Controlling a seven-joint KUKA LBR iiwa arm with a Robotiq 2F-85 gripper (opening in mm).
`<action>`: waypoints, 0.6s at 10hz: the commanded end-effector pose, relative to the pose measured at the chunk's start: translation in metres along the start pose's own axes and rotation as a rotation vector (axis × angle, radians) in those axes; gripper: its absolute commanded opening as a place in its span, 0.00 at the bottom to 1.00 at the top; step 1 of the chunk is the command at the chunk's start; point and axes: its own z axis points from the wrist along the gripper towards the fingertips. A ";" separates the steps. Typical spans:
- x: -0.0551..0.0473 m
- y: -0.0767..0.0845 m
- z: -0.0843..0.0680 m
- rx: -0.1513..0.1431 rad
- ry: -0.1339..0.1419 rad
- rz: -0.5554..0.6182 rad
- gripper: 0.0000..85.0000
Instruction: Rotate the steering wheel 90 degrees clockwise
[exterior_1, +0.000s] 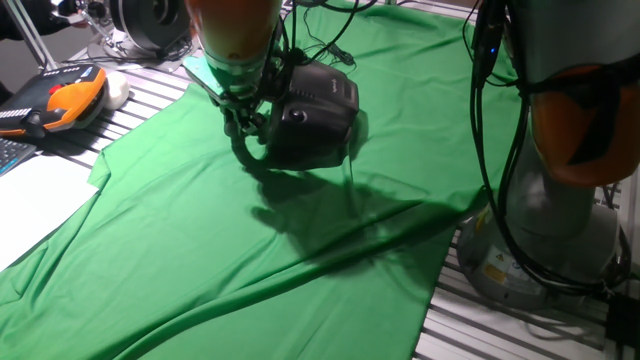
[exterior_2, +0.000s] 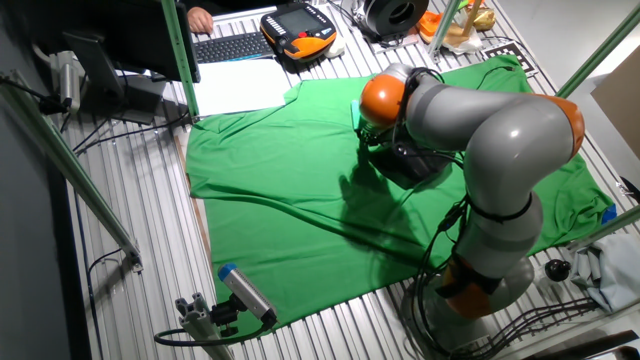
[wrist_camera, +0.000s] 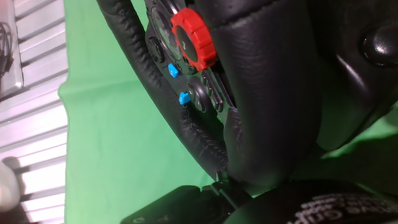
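**Steering wheel meets gripper on the green cloth**

Steering wheel (exterior_1: 262, 140) and its bulky black box base (exterior_1: 318, 118) sit toward the far side of the table, on a wrinkled green cloth (exterior_1: 250, 260), as we see from one fixed view. The gripper (exterior_1: 243, 118) hangs directly over the wheel's near rim, its dark fingers down at the rim. They are clamped on it.

From the hand view we look along a stitched, leather-like black rim (wrist_camera: 186, 134) running diagonally through the frame. A ribbed red knob (wrist_camera: 193, 38) and two small blue buttons (wrist_camera: 183, 98) stand on the hub. A dark, textured finger pad (wrist_camera: 336, 208) fills the lower edge, close under the padded rim.

From the other fixed view, the grey and orange arm (exterior_2: 500, 140) arches over the cloth, largely screening the wheel. Ribbed metal tabletop (exterior_2: 130, 250) borders the cloth.
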 end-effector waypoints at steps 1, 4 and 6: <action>0.000 0.000 0.001 -0.008 -0.002 0.006 0.20; -0.001 0.002 0.003 -0.016 -0.013 0.012 0.20; 0.000 0.002 0.004 -0.019 -0.015 0.015 0.20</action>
